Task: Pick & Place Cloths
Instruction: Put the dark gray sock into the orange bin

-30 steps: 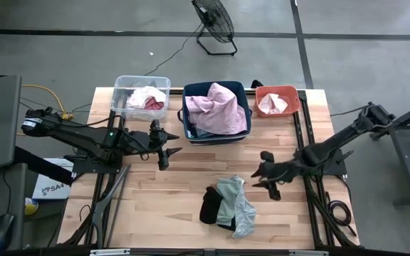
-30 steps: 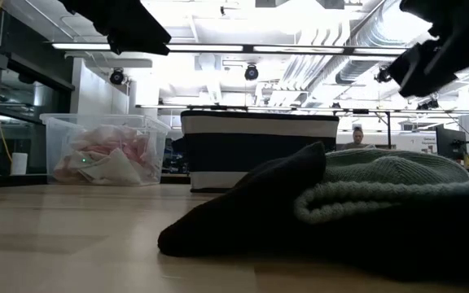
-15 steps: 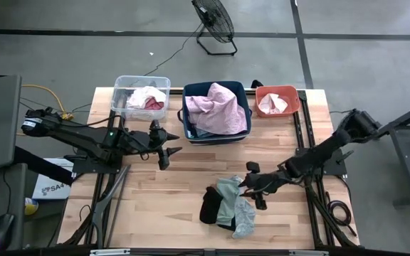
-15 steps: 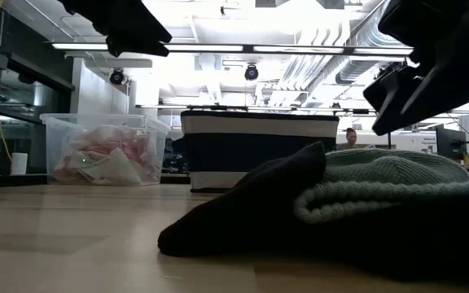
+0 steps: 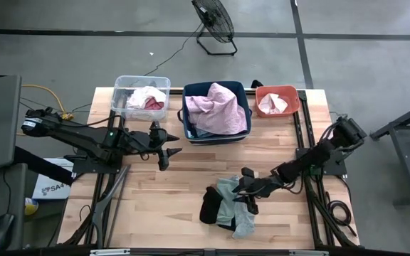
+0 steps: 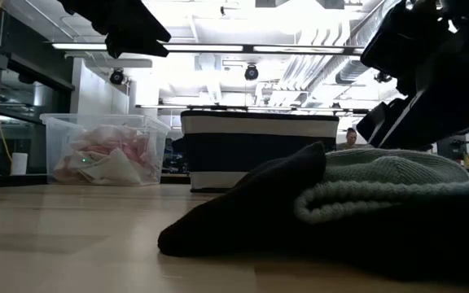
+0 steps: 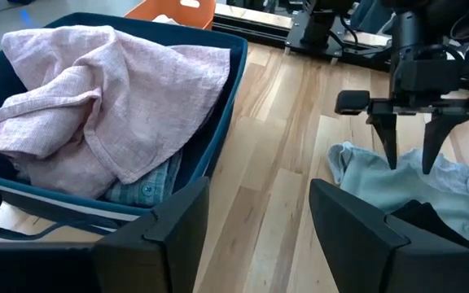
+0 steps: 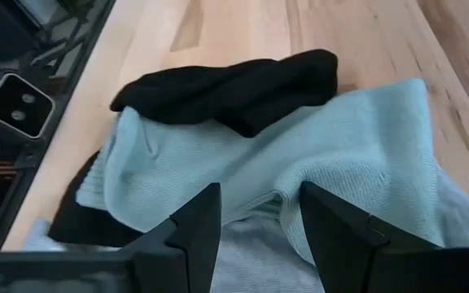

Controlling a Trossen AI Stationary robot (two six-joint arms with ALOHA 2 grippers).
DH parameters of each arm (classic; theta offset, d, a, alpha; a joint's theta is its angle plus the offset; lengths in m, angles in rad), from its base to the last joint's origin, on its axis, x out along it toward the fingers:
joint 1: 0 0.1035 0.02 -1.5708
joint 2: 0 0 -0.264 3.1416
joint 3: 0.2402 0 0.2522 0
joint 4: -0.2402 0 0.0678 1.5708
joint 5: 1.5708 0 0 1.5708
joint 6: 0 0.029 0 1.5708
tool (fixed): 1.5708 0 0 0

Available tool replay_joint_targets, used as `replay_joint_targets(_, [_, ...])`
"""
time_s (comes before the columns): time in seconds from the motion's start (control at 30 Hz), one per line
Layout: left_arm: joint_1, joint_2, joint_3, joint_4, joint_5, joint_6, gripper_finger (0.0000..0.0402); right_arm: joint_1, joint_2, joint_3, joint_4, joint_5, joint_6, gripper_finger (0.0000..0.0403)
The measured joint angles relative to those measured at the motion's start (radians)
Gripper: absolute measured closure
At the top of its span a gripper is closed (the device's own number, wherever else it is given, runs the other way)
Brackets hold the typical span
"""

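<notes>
The pale green cloth (image 5: 235, 203) lies heaped with a black cloth (image 5: 211, 205) near the table's front edge. I hold my right gripper (image 5: 246, 190) just over it, fingers spread and empty: the reach for a pick. Next I must lower and pinch a fold. Whatever lies under the pile stays hidden. My left gripper (image 5: 168, 151) waits, spread, beside the navy bin (image 5: 188, 131).

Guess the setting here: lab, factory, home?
Probably a robotics lab or industrial workspace: bare concrete floor with a floor fan, exposed ceiling ducts and strip lights, and a wooden workbench carrying two arms.
</notes>
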Motion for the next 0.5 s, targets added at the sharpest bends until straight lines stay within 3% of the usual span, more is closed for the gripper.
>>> replay_joint_targets(0.5, [0.0, 0.0, 0.0, 0.002, 0.0, -0.03, 0.0195, -0.007, 0.0, 0.0, -0.005, -0.005, -0.011, 0.0243])
